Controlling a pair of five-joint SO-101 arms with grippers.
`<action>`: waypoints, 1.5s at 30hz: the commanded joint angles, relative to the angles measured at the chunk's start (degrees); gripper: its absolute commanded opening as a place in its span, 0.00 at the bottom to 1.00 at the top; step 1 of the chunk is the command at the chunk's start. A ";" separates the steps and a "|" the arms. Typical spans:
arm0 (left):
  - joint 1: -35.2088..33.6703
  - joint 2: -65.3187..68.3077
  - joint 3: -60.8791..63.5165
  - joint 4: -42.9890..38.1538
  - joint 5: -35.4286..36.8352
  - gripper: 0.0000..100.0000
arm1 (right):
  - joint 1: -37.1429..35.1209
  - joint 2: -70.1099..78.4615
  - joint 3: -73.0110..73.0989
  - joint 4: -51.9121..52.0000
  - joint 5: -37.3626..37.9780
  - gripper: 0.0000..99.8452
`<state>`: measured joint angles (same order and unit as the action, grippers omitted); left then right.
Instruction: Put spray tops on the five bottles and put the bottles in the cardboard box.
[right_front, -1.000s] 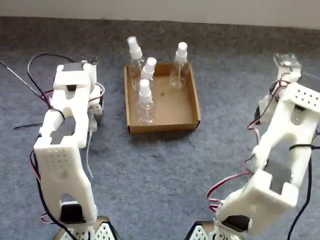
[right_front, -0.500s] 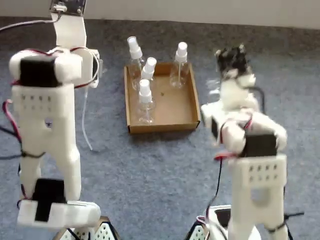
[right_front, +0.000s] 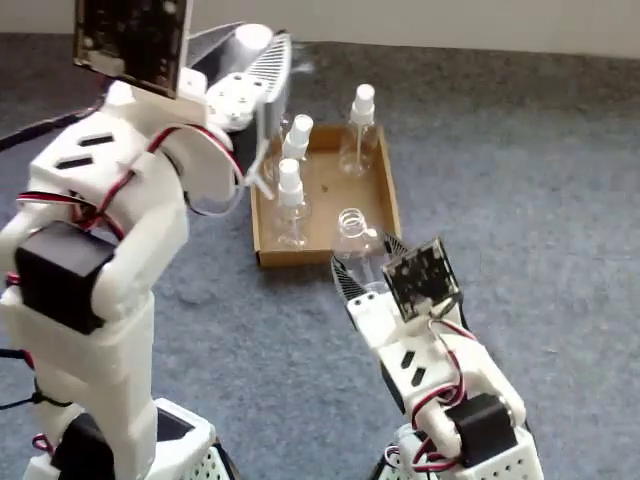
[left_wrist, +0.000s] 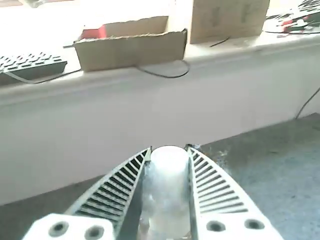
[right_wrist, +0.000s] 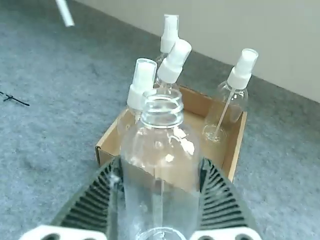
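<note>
Three capped bottles (right_front: 290, 195) stand plainly inside the cardboard box (right_front: 325, 255) in the high view, and the left arm covers the box's far corner on its side. Above that corner the left gripper (right_front: 262, 60) is pinched on one white spray top (right_front: 252, 40). At the box's near wall the right gripper (right_front: 362, 262) clasps one open bottle (right_front: 350, 232), which is upright and has no top.

In the left wrist view, the gripper's (left_wrist: 167, 150) two ribbed fingers (left_wrist: 122, 175) press against both sides of the spray top (left_wrist: 169, 172).

In the right wrist view, the gripper (right_wrist: 160, 172) is closed round the body of the open bottle (right_wrist: 160, 150). Beyond it, four capped bottles (right_wrist: 230, 100) can be counted in the box (right_wrist: 107, 142).
</note>
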<state>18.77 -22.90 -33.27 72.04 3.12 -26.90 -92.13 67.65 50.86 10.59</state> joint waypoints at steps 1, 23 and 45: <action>7.78 -1.27 -1.80 -4.22 0.18 0.07 | -0.57 -6.29 5.76 -3.91 -0.53 0.03; 14.81 3.47 11.21 -10.37 0.18 0.01 | -0.57 -13.05 11.47 -4.79 -0.53 0.03; 19.38 3.47 9.89 -13.19 0.18 0.01 | -0.57 -13.05 11.91 -4.79 -0.53 0.03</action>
<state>35.21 -18.68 -21.58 59.82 3.12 -27.16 -104.53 79.78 47.52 10.59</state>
